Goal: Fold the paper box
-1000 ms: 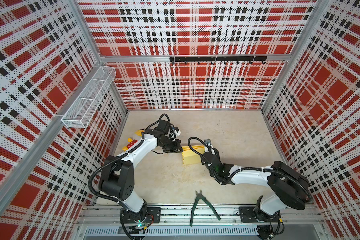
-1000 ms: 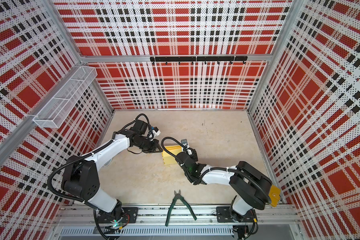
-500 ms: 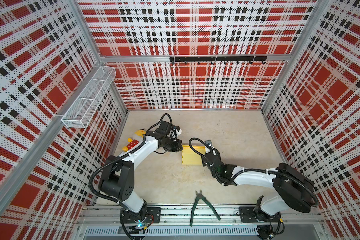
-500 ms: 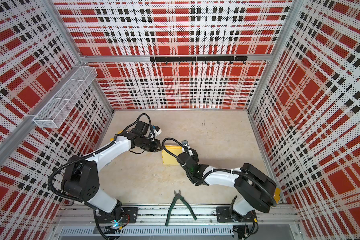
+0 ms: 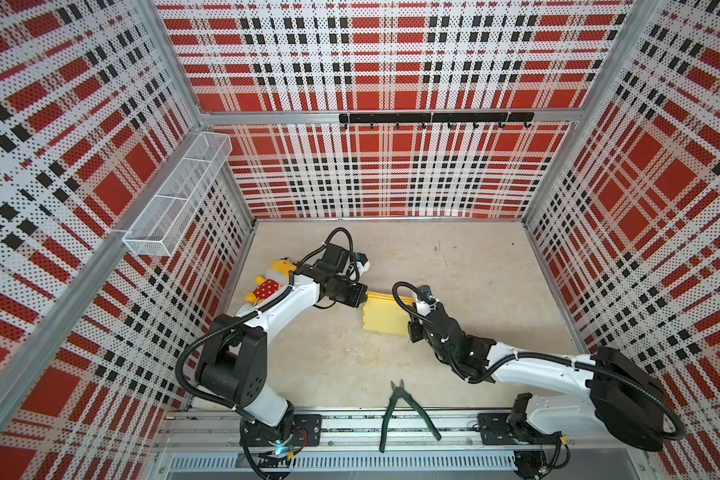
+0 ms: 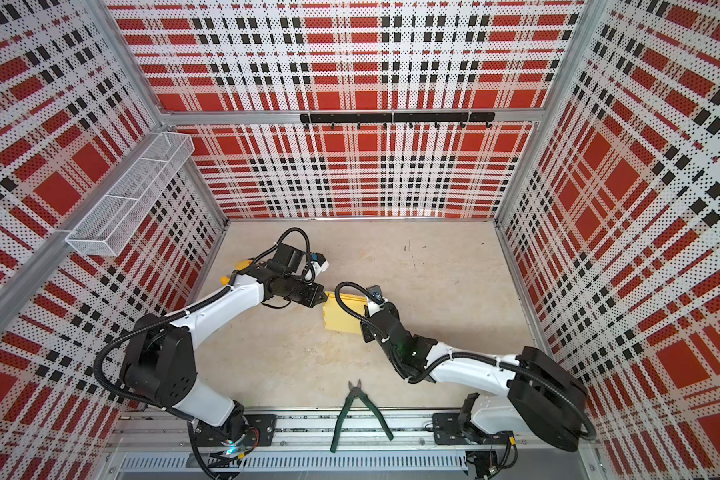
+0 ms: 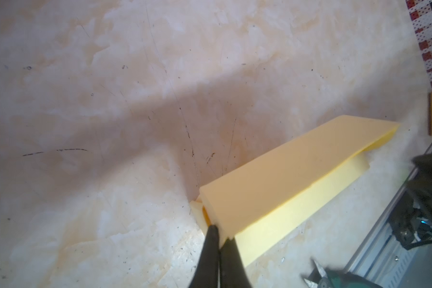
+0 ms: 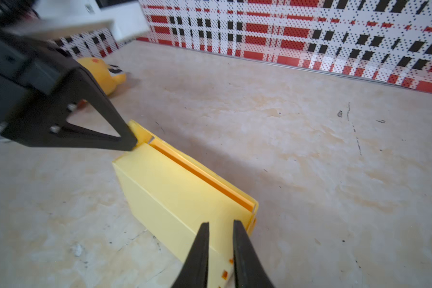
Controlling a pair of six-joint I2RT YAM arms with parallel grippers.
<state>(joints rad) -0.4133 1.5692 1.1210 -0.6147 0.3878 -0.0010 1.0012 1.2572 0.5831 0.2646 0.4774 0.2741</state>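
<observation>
**Top views.** The paper box (image 5: pixel 385 316) was held up above the surface (image 5: pixel 474 266) near its middle, between the two arms and mostly formed. Both top views showed the paper box (image 6: pixel 341 319) alike. The left jaws met the corner nearest the left arm, and the right jaws sat at the opposite edge. One arm at each end is probably so that one end is anchored while the other is worked. Green-handled cutters (image 5: pixel 400 405) lay well apart by the front rail and a plush toy (image 5: pixel 267 284) lay near the left wall — neither in play.

**Left wrist view.** The left jaws were closed tight, pinching thin card at one corner of the paper box (image 7: pixel 272 189). The top panel appeared raised at its far end, so the lid looked unseated.

**Right wrist view.** The right jaws were parted by a narrow gap with nothing between them, hovering over the near end of the paper box (image 8: pixel 185 192). A slot with an orange interior ran along the far long edge. Judgement: the pinch steadies the box so the lid flap can be pressed home.
</observation>
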